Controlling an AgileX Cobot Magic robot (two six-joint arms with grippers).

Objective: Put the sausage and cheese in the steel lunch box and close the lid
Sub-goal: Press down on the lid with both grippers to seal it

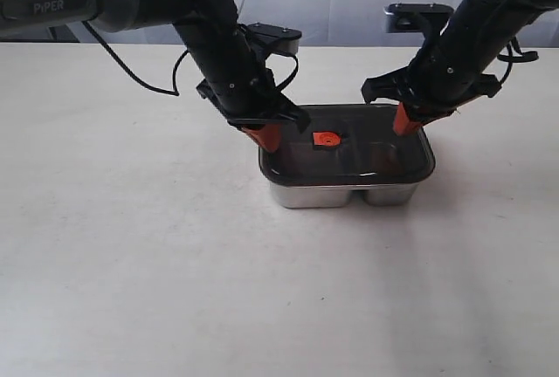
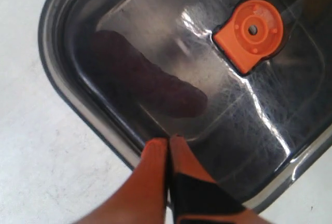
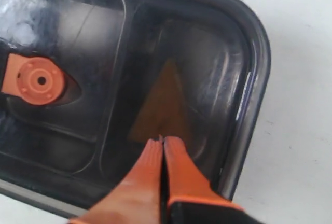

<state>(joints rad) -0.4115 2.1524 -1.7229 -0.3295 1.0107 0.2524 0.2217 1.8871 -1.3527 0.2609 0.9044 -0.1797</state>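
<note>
On top of the steel lunch box, just to 3 o'clock of mid-table, the lid is already in place. The left arm is down on it; the right one is still a little above it.

Contents, seen dimly through the smoky lid:
- sausage in the 9 o'clock compartment
- cheese in the 3 o'clock compartment

Both are in, so my read is that only the lid press is left. I can't tell whether the seal is fully home all round.

Risks from here:
- Uneven push: if one arm bears harder, the far end of the lid could rock up and leave the seal half seated.
- Slip: the lid is glossy and the contact is a narrow point, so a tip could skate toward the rim and shove the box sideways. Nothing holds the box on the table.
- Contact sits on the lid panel, inboard of the rim. The panel may flex without the edge snapping down.
- A sideways pull-off could drag a loose lid along.

Jaws:
- left gripper: fingers fully together, holding nothing. The joined tip is at the 9 o'clock end of the lid, above the sausage; it appears to touch.
- right gripper: also fully closed and empty. Its tip is at the 3 o'clock end, above the cheese, but it looks to be still a little above the lid.
- The valve lies between the tips, nearer the left one, and neither touches it.
</note>
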